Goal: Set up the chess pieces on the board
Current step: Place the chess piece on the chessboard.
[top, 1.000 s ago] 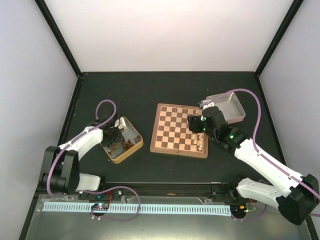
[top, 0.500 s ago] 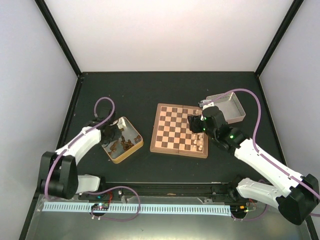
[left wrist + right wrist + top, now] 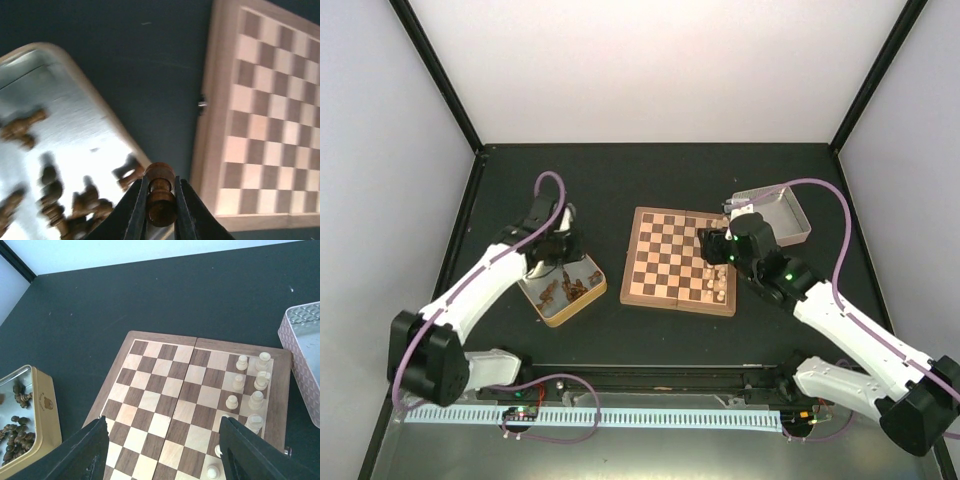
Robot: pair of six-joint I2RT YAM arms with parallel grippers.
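Left wrist view: the board (image 3: 260, 125) lies in the middle of the counter (image 3: 150, 60), the gold tin (image 3: 70, 120) toward its left edge, and the left end effector (image 3: 161, 187) is clamped on one dark chess piece (image 3: 161, 206) above the tin's rim, so I'd carry it upright to the board's bare left-edge rows, clear of the right end effector (image 3: 165, 460), which hangs over the board with its fingers apart.

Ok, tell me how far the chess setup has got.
Done: several cream pieces stand along the board's right side. In hand: the left gripper pinches one dark piece at the gold tin's rim. Left: no dark pieces stand on the board; the others lie in the tin.
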